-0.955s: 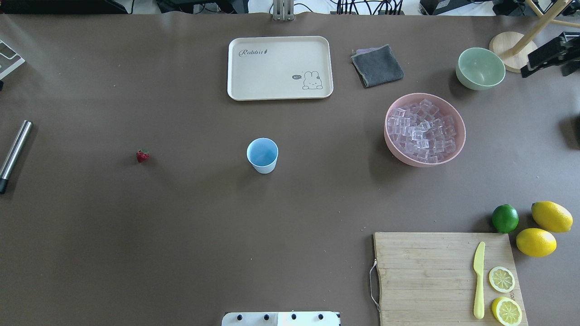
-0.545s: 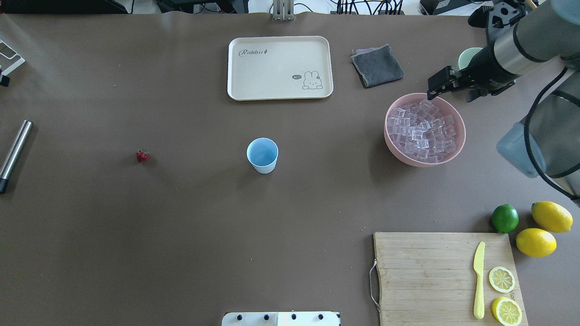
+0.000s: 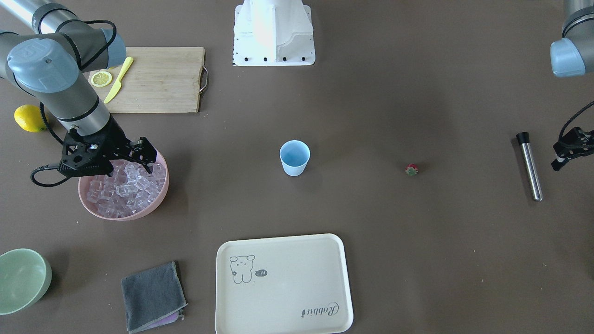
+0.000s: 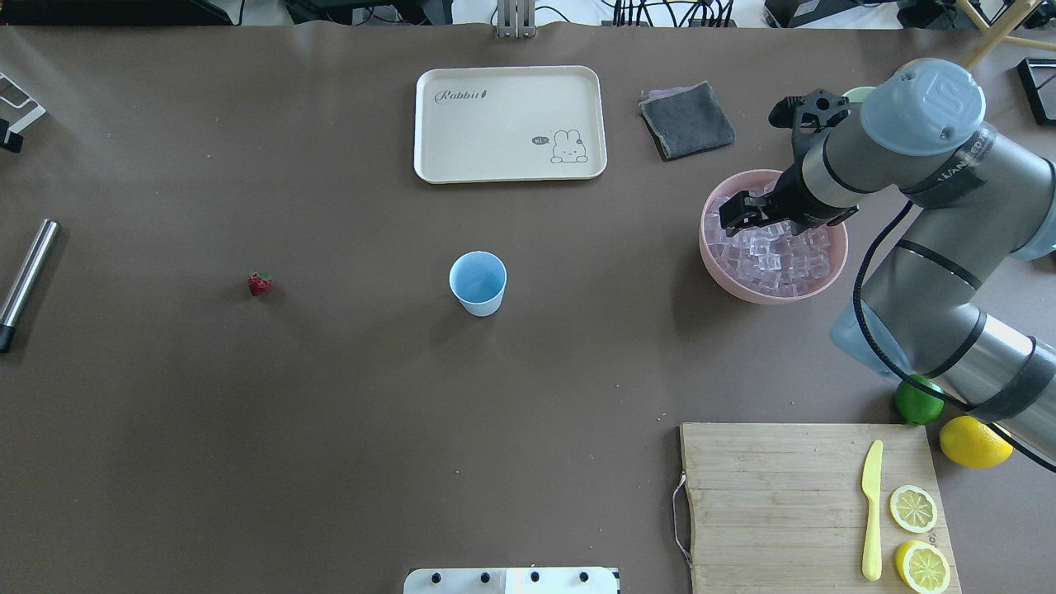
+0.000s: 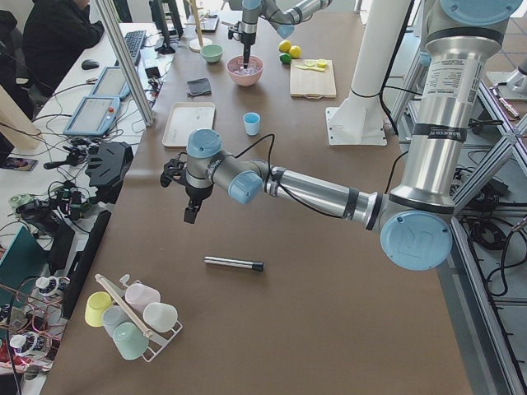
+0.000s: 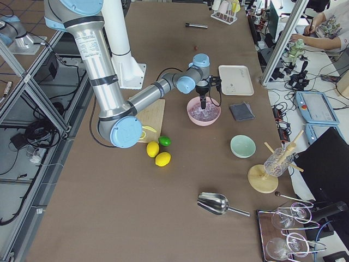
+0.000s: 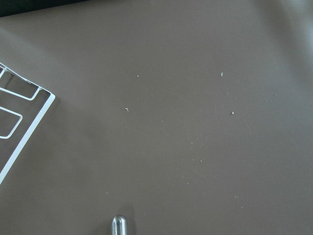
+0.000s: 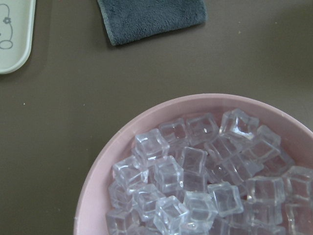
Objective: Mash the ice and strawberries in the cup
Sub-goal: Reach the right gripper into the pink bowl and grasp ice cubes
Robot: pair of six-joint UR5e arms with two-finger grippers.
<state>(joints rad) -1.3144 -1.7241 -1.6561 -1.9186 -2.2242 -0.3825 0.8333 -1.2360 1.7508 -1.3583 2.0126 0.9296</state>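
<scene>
The light-blue cup (image 4: 478, 282) stands upright and empty at the table's middle; it also shows in the front-facing view (image 3: 294, 157). The small red strawberry (image 4: 260, 284) lies alone on the table to its left. The ice (image 4: 771, 256) fills the pink bowl (image 4: 747, 295); the right wrist view shows the cubes (image 8: 195, 186) close below. My right gripper (image 4: 741, 211) hangs just over the ice, and its jaws look open and empty. My left gripper (image 3: 564, 155) hovers at the table's left end beside a metal rod (image 4: 29, 276); I cannot tell whether it is open.
A cream tray (image 4: 510, 124) and a grey cloth (image 4: 686, 120) lie at the back. A pale green bowl (image 3: 23, 278) stands behind the pink bowl. A cutting board (image 4: 784, 503) with a yellow knife and lemon halves, a lime (image 4: 916, 403) and a lemon sit front right.
My right arm has swung in from the back right, passed over the green bowl, and now holds its gripper low over the ice in the pink bowl. Nothing else moved.
</scene>
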